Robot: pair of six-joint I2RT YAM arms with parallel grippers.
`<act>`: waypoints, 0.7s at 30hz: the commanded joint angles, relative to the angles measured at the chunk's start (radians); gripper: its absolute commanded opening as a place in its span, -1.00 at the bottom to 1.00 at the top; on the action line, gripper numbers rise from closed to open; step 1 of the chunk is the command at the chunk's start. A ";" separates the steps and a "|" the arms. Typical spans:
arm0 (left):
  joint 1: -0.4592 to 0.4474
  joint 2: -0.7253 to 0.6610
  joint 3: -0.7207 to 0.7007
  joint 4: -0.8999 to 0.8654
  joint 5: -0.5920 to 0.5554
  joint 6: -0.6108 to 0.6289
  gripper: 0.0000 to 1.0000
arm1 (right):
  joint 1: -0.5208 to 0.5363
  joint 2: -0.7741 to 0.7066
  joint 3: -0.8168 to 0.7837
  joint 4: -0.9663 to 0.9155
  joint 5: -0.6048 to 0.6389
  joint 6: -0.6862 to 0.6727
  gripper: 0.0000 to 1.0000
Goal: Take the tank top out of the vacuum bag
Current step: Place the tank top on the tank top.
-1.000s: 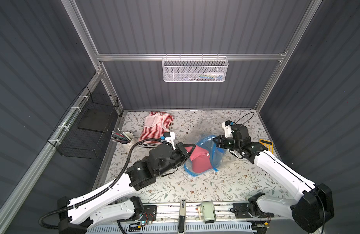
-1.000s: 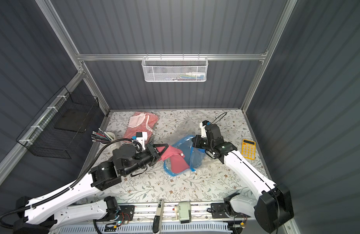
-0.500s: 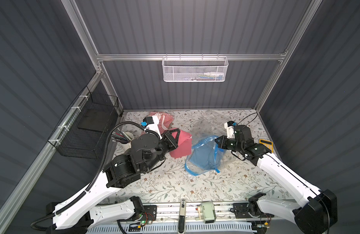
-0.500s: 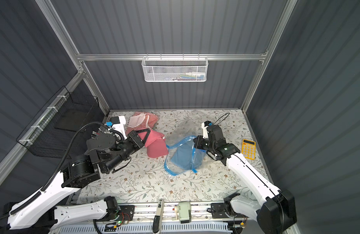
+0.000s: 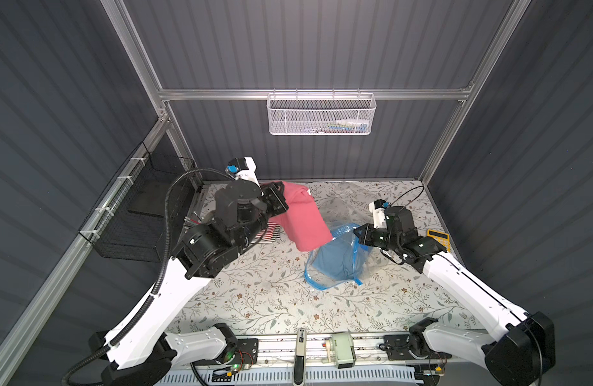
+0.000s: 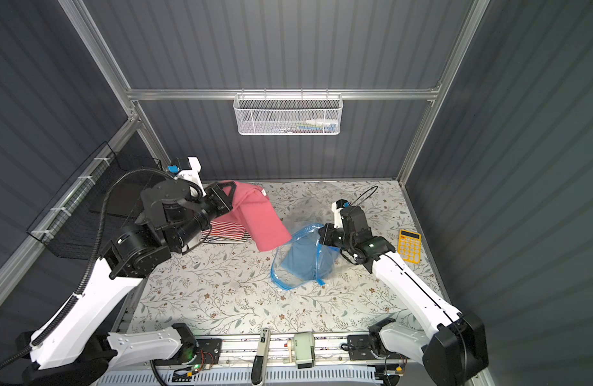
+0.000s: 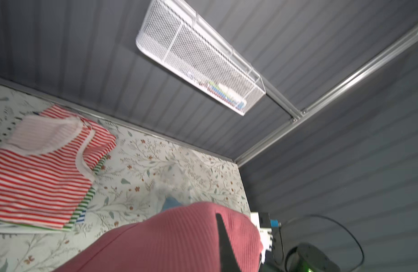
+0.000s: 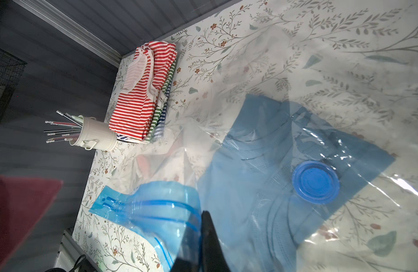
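left gripper (image 5: 277,196) is up high, jaws closed, right gripper (image 5: 359,233) low, closed too.

1 vacuum bag (image 5: 338,257), 1 pink tank top (image 5: 301,217), 1 calculator (image 5: 438,238).

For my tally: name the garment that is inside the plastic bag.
The plain blue one, seen through the bag. The pink one hangs from the left claw, outside; the striped ones lie stacked on the table.

The bag (image 8: 321,131) is clear, glossy, crinkled plastic; its cap (image 8: 315,181) smooth blue plastic; pink top (image 7: 175,240) ribbed matt cloth; blue top (image 8: 250,188) a fine matt knit; striped tops (image 8: 137,99) ribbed cloth; basket (image 5: 305,120) white metal mesh; bench (image 5: 255,294) matt, flower-printed.
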State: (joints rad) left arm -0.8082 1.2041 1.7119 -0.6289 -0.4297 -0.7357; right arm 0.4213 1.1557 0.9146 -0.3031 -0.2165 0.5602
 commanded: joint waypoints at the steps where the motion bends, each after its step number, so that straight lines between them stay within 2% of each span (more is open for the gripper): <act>1: 0.042 0.055 0.123 -0.015 0.056 0.123 -1.00 | -0.004 0.008 0.001 0.019 -0.004 -0.008 -1.00; 4: 0.118 0.108 0.164 -0.002 0.124 0.134 -1.00 | -0.005 0.011 0.003 0.019 -0.010 -0.006 -1.00; 9: 0.285 0.174 0.117 0.114 0.401 0.033 -1.00 | -0.004 0.015 -0.002 0.028 -0.004 -0.024 -1.00; 12: 0.358 0.230 0.149 0.112 0.519 -0.013 -1.00 | -0.009 0.038 0.023 0.033 0.003 -0.034 -1.00; 17: 0.447 0.210 0.123 0.118 0.534 -0.018 -1.00 | -0.011 0.104 0.124 0.011 -0.062 -0.032 -1.00; 21: 0.502 0.272 0.159 0.119 0.582 -0.021 -1.00 | -0.010 0.099 0.115 0.029 -0.060 -0.014 -1.00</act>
State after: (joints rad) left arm -0.3340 1.4593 1.8275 -0.5598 0.0845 -0.7471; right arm 0.4149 1.2648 1.0130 -0.2958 -0.2626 0.5419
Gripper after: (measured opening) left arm 0.068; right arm 0.044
